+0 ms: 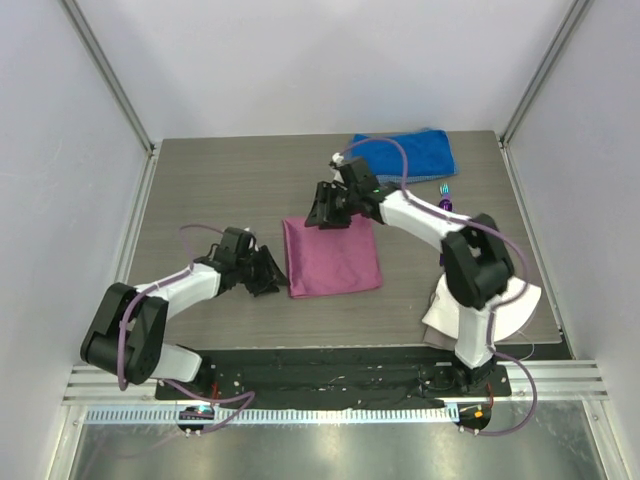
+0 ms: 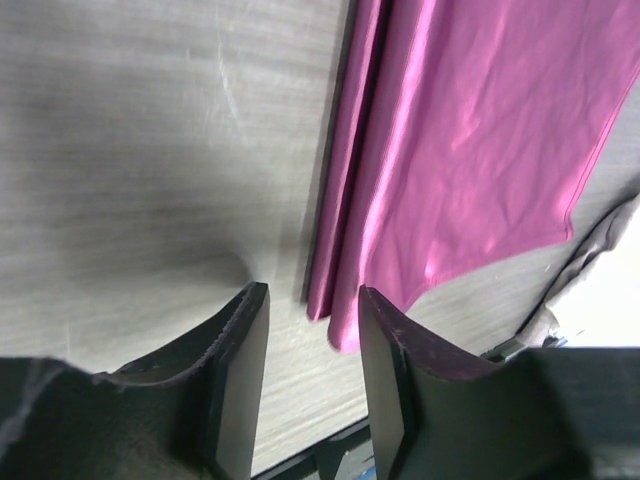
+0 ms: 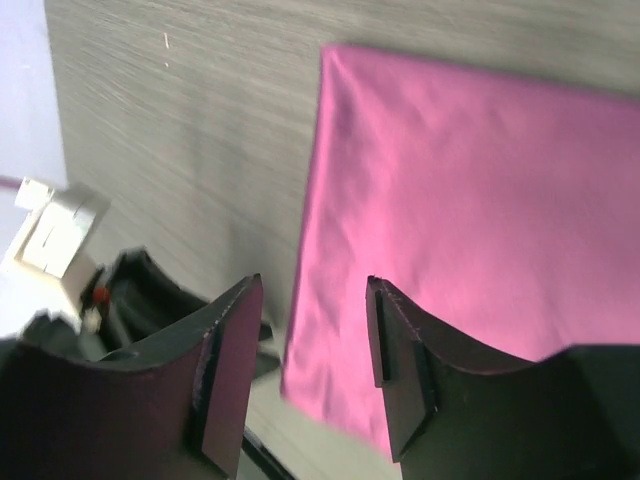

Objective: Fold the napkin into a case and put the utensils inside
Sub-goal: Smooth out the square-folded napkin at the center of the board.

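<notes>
Right tool (image 1: 326,212) over napkin (image 1: 335,260); blue towel (image 1: 408,154) behind.

You're looking at a thin magenta-purple cloth napkin (image 1: 332,256), smooth with a satiny sheen and soft creases, on a matt grey wood-grain tabletop (image 1: 220,180). The thick blue towel (image 1: 405,153) looks plush and fuzzy. On the left gripper (image 2: 313,293), the black fingers (image 2: 240,370) look like matt plastic.

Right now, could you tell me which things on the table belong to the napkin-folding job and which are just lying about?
For the job:
- magenta napkin
- two small utensils

Lying about:
- blue towel
- white cloth
</notes>
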{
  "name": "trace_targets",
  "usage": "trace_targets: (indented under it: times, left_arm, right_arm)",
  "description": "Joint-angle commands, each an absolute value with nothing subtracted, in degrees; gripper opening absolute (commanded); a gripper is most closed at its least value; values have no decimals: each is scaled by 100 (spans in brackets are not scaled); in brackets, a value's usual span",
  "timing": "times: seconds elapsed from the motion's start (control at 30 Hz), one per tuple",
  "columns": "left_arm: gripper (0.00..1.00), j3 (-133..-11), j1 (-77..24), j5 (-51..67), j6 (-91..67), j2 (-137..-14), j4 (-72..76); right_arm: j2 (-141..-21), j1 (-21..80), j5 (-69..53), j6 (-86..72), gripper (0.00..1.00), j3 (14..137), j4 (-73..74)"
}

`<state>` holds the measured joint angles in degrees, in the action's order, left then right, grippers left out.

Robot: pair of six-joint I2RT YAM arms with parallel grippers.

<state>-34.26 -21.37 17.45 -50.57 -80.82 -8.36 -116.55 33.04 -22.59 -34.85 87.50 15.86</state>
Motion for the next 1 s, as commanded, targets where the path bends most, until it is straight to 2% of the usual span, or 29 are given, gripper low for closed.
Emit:
trace_targets:
  times: [0.0, 0.2, 0.37, 0.53, 0.63, 0.73, 0.97]
  left_arm:
    - [46, -3191, -2197, 1968, -5115, -7778, -827]
    - [47, -3120, -2232, 2320, -5229, -7849, -466]
    - [47, -3111, -2241, 2268, -5256, -7813, -440]
    - [46, -3024, -2241, 2276, -5273, -8024, -299]
    - [41, -3006, -2241, 2197, -5221, -8130, -308]
    - [30, -2988, -2241, 2171, -5221, -8191, -281]
    - [23, -2795, -2241, 2145, -5238, -8183, -211]
  right_arm:
    - [-10171, 3208, -1012, -3129, 54, 7484, 2329]
    - [-8915, 2830, -686, -3208, 54, 5786, 2408]
    - [-8455, 2664, -502, -3155, 52, 5160, 2364]
    - [-8464, 2523, -466, -3059, 45, 4869, 2329]
    - [-8412, 2487, -624, -3085, 37, 4764, 2259]
    - [-8262, 2479, -589, -3155, 36, 4632, 2224]
    - [-8147, 2470, -756, -3208, 31, 4465, 2101]
